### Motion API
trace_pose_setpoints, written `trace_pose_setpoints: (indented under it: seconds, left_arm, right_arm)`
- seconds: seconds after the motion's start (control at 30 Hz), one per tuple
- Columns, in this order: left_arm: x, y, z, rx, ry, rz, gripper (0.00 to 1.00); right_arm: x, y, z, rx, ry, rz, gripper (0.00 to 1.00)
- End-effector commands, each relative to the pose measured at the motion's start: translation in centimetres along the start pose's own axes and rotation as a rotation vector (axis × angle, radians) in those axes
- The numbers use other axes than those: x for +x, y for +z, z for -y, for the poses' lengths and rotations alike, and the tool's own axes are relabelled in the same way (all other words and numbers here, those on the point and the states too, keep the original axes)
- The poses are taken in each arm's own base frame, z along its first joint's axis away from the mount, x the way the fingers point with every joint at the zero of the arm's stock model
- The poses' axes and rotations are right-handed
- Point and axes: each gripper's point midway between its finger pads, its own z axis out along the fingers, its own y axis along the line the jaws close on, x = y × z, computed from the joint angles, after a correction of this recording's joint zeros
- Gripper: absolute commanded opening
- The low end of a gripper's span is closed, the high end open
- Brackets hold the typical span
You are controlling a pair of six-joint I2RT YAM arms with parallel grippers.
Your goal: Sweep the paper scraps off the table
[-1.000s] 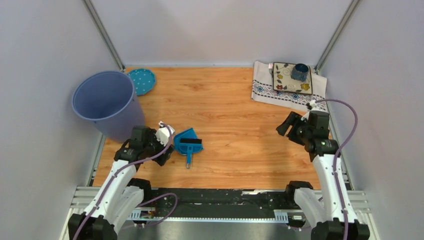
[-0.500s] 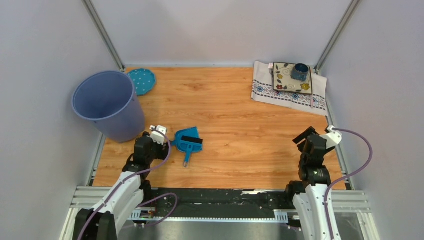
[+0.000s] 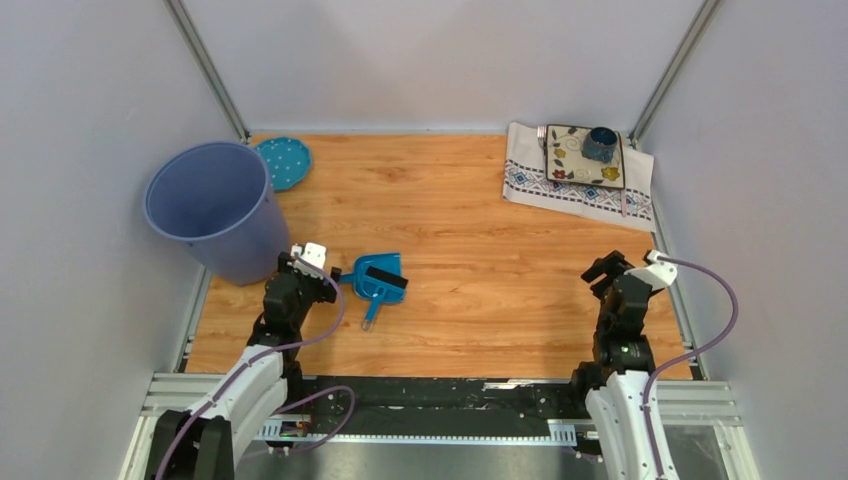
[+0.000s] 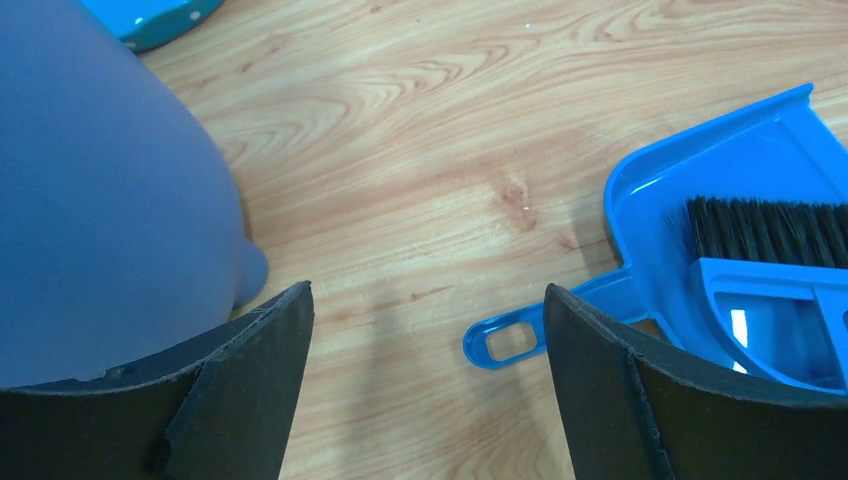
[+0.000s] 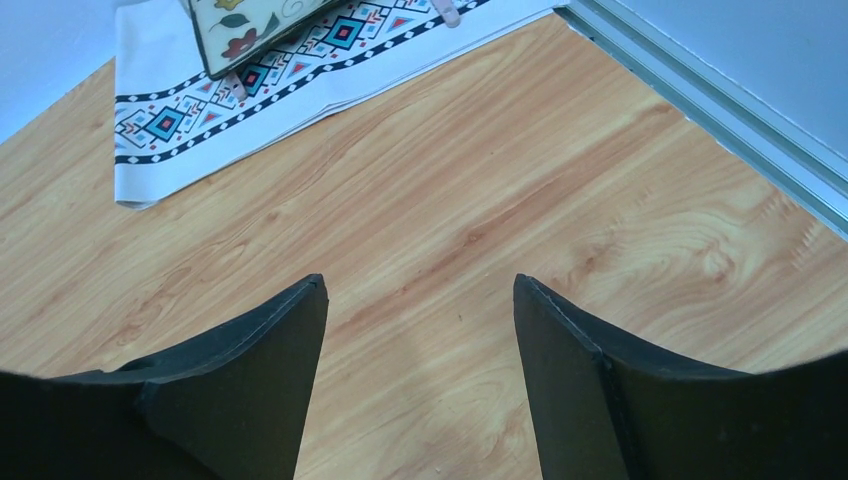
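Note:
No paper scraps show in any view. The wood-grain table carries a blue dustpan with a black-bristled brush lying in it, left of centre. In the left wrist view the dustpan and brush are at the right, the handle loop near my right finger. My left gripper is open and empty, just left of the dustpan. My right gripper is open and empty over bare table near the right edge.
A blue-grey bin stands at the left, close to my left gripper. A teal dotted plate lies behind it. A patterned white cloth with a flowered tray and blue cup sits at the back right.
Both grippers have turned. The left gripper stayed just left of the dustpan, which lies slightly shifted; the right gripper moved a little toward the near right.

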Motion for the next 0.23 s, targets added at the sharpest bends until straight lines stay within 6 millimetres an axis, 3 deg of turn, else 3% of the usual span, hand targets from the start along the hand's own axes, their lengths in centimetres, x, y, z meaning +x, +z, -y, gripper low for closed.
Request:
trace_pose_setpoints:
  seconds: [0.0,0.2]
  left_arm:
    - [5.62,-1.4,1.78,0.048,-0.008,-0.065,0.91]
    - [5.69,-1.46,1.99,0.058,-0.012,-0.061,0.91]
  right_arm:
    - [-1.48,0.46,-1.49,-0.069,-0.022,0.056,0.72]
    - [-1.09,0.51,-1.23,-0.063,-0.032,0.051,0.71]
